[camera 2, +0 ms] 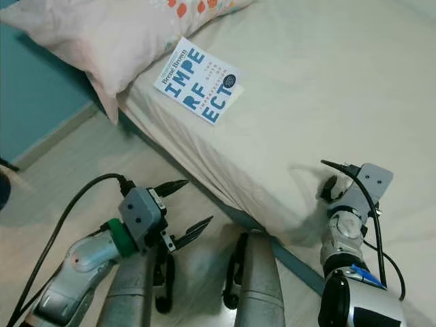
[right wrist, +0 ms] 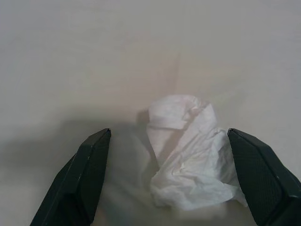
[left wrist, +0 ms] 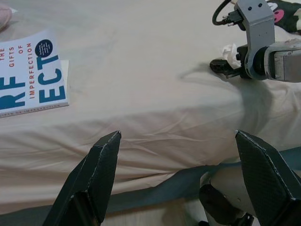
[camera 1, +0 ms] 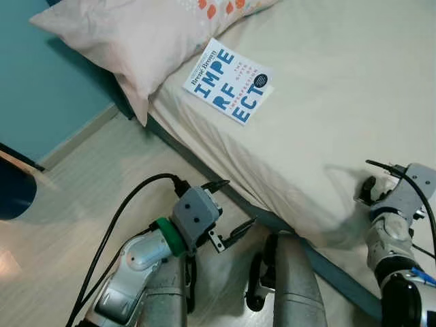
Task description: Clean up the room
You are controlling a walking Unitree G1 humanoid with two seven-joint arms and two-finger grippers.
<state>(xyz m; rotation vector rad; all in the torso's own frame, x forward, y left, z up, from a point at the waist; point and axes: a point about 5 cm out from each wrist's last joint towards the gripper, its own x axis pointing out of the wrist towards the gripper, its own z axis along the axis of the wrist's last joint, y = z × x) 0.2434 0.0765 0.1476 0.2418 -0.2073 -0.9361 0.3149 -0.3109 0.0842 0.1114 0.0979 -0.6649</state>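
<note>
On the cream-sheeted bed, right end effector sits spread open around a crumpled white tissue, not yet gripped. Left end effector open, idle over floor. White-and-blue paperback book untouched; cleanup looks barely started.

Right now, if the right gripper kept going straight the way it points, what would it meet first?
Most likely the crumpled tissue, lying on the bed sheet between the open fingers of the right gripper. Depth is unclear, but it looks close.

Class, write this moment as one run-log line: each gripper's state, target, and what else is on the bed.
right gripper: open, around crumpled tissue on bed | left gripper: open, idle over floor | book beside pillow
</note>
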